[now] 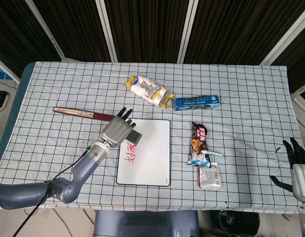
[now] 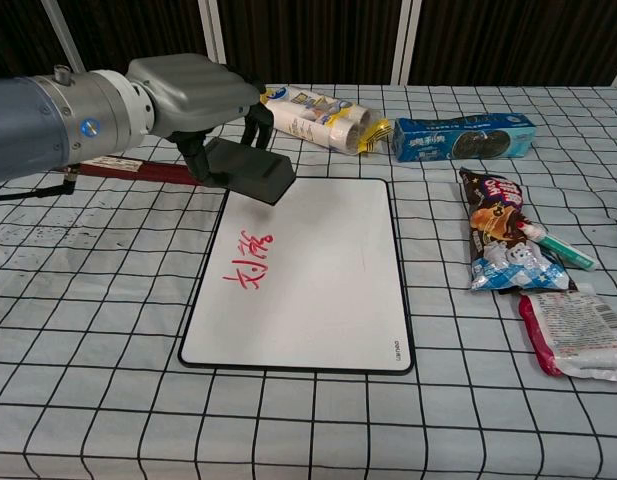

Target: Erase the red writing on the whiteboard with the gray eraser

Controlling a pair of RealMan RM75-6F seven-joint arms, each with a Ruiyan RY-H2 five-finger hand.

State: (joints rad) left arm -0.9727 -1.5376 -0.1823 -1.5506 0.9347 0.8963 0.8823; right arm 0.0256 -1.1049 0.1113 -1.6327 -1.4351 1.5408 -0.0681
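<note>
Desk: grid-checked cloth, fills most of both views.

Whiteboard: lies flat at frame centre, long side running toward the camera. Red writing sits in its left half, mid-height, fully uncovered.

Left robot hand: enters from the left edge in chest view, fingers clamped down over the gray eraser. Eraser is lifted, tilted, over the board's upper left corner, above and apart from the writing in the frame.

Right robot hand: at the lower right edge of head view, by the desk's corner, fingers spread, holding nothing.

Long dark red stick: left of the board, upper left quarter.

Blue biscuit box and white-yellow roll pack: behind the board, upper centre.

Brown snack pouch, then red-edged clear packet: right of the board.
</note>
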